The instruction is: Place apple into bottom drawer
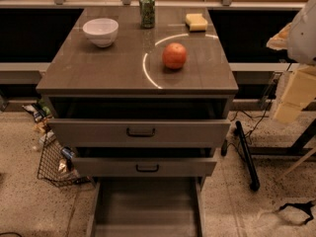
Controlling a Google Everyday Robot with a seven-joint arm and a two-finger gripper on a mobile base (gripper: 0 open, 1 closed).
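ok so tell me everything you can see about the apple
The apple is round, red-orange, smooth and slightly shiny, apparently whole. It rests on the grey-brown cabinet top, right of centre, just inside a thin bright arc of reflected light. Only that surface touches it; the white bowl, green can and yellow sponge stand apart behind it. The bottom drawer stands open below, without it. The gripper is at the view's right edge, well clear of it.

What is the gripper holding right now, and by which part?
Nothing that I can see. The apple sits free on the cabinet top, and the gripper is off to the cabinet's right, touching neither.
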